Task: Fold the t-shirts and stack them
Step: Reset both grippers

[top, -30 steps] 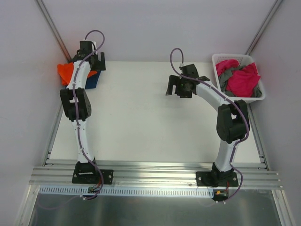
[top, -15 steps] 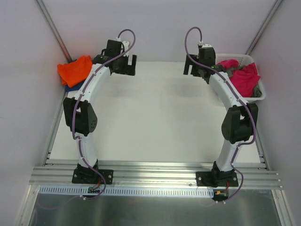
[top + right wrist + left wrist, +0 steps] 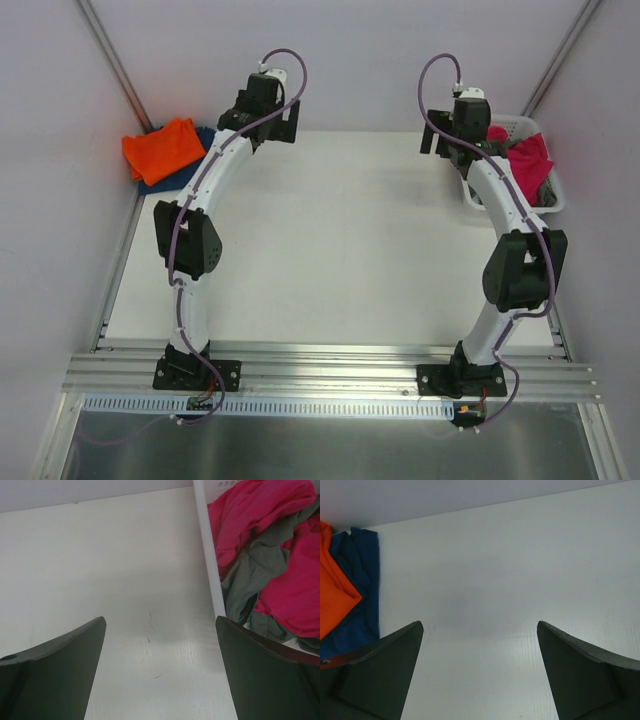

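A folded bright orange t-shirt (image 3: 160,148) lies on a navy blue t-shirt (image 3: 203,137) at the table's far left corner. In the left wrist view the orange shirt (image 3: 332,595) and the navy shirt (image 3: 362,580) sit at the left edge. My left gripper (image 3: 272,128) (image 3: 480,630) is open and empty over bare table, to the right of that stack. Magenta pink t-shirts (image 3: 530,165) (image 3: 250,510) and a grey t-shirt (image 3: 260,555) lie crumpled in the basket. My right gripper (image 3: 448,140) (image 3: 161,622) is open and empty just left of the basket.
The white slotted basket (image 3: 553,203) stands at the far right corner; its white rim (image 3: 207,555) runs close beside my right finger. Grey walls close the back and both sides. The aluminium rail with both arm bases runs along the near edge.
My left gripper has swung right, away from the orange and navy stack, uncovering it. My right gripper has moved back and right, up to the basket's left side.
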Controlling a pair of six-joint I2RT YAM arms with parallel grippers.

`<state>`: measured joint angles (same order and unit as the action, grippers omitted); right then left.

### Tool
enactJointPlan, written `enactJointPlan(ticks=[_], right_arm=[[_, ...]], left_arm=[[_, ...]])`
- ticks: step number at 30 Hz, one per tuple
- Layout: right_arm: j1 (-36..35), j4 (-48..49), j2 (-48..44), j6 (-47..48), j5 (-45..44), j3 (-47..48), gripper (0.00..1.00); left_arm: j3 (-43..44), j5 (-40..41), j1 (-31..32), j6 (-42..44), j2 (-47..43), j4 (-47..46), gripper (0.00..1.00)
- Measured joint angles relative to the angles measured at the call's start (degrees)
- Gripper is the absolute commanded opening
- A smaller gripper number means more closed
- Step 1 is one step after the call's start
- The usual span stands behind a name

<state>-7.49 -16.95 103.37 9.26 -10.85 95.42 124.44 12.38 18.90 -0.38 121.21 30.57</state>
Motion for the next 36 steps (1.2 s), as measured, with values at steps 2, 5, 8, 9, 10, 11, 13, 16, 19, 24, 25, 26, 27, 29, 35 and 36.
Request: enactJointPlan(ticks=[2, 5, 8, 9, 10, 11, 13, 16, 19, 24, 25, 26, 27, 29, 35, 36], right_arm=[[1.8, -0.1, 0.0, -0.5, 0.9, 0.0, 0.97], [4.7, -0.5, -0.7, -0.8, 3.2, -0.7, 0.97], [9.4, -0.9, -4.4, -0.2, 8.8, -6.1, 0.97], [11.5, -1.4, -5.9, 0.3, 10.6, -8.1, 0.97], [13.1, -1.9, -7.1, 0.6, 12.1, -9.8, 0.97], [15.0, -2.1, -8.4, 1.6, 13.5, -11.7, 0.97], [18.1, -1.2, -12.2, 4.5, 15.3, -17.7, 0.97], [18.6, 2.1, -19.8, 10.0, 19.1, -30.8, 0.97], [17.1, 2.2, -24.6, 14.1, 23.1, -38.6, 0.97], [17.5, 2.1, -25.9, 10.4, 28.9, -40.3, 0.97], [18.3, 2.8, -26.3, 9.5, 30.0, -41.5, 0.97], [18.8, 3.2, -26.6, 9.2, 30.8, -42.6, 0.97], [19.3, 3.4, -26.8, 9.2, 31.4, -43.8, 0.97], [19.6, 2.8, -26.4, 9.2, 32.2, -45.3, 0.97], [21.2, -3.0, -20.2, 5.0, 33.9, -42.9, 0.97], [21.4, -3.7, -20.0, 4.7, 33.9, -42.4, 0.97]], left_arm=[[0.9, 0.6, 0.7, 0.0, 1.0, -0.3, 0.99], [0.9, 2.1, 1.4, -0.1, 1.1, -0.7, 0.99], [-2.9, 3.8, 0.9, -0.9, -0.8, -2.5, 0.99], [-5.8, 4.5, 0.3, -1.6, -2.3, -2.8, 0.99], [-8.3, 4.7, -0.3, -2.0, -3.7, -2.8, 0.99], [-11.5, 4.8, -1.3, -2.5, -5.5, -2.7, 0.99], [-19.0, 4.5, -3.7, -3.5, -10.1, -3.3, 0.99], [-34.3, 4.3, -6.8, -3.6, -19.7, -6.5, 0.99], [-52.1, 4.5, -7.7, -2.6, -32.3, -13.4, 0.99], [-67.1, 5.4, -4.8, 3.6, -43.6, -19.8, 0.99], [-68.3, 5.6, -4.6, 4.8, -44.5, -20.0, 0.99], [-69.2, 5.7, -4.8, 5.8, -45.2, -20.0, 0.99], [-69.7, 5.6, -5.8, 6.0, -45.6, -20.0, 0.99], [-70.0, 4.0, -9.6, 4.6, -46.4, -20.0, 0.99], [-73.4, -8.2, -22.0, -1.7, -50.5, -18.9, 0.99], [-74.0, -10.0, -22.1, -2.2, -51.4, -18.2, 0.99]])
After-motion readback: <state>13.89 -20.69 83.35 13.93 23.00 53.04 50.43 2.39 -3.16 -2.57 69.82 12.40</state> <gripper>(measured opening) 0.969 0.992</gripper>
